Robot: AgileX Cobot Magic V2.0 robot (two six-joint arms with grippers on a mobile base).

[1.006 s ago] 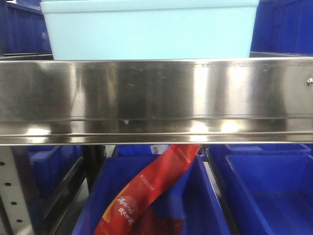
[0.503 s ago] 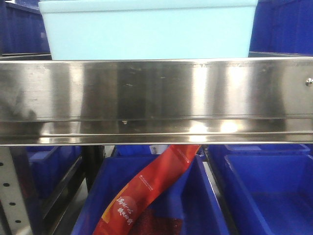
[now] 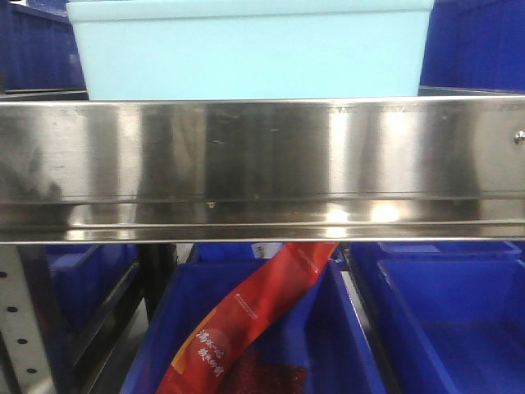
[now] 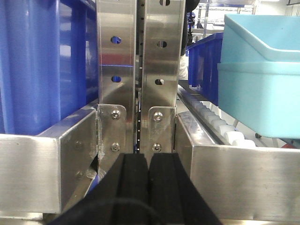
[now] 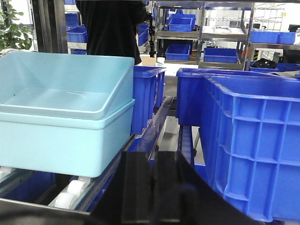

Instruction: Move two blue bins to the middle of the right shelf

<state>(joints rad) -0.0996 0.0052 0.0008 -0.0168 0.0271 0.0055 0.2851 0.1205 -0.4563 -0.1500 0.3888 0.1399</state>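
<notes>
light blue bins: two pale blue bins [image 5: 61,117], one nested inside the other, sitting on the roller track at the front edge of the shelf level. From the front view they [image 3: 246,49] sit right above the steel rail.
why nested: my guess is stacking them lets both go in one carry, which fits "move two bins".
front rail: the wide steel lip [image 3: 262,168] runs across the shelf front, so the stack probably needs a lift up and over it, not a straight pull.
rollers: white rollers [image 4: 220,124] under the stack slope toward the front edge, looks like that's why the bins rest up against the rail.
left hand: the left hand [image 4: 149,187] has its black fingers pressed together, holding nothing, parked in front of the steel uprights [image 4: 140,70] off the stack's left side.
right hand: the right hand [image 5: 154,187] is also closed up and empty, low at the shelf front between the pale stack and a dark blue crate [image 5: 253,145].
progress: nothing grabbed yet, I'd say this is still the approach.
below: a lower blue bin [image 3: 344,345] with a red packet [image 3: 246,320] leaning in it, not part of the job.
</notes>
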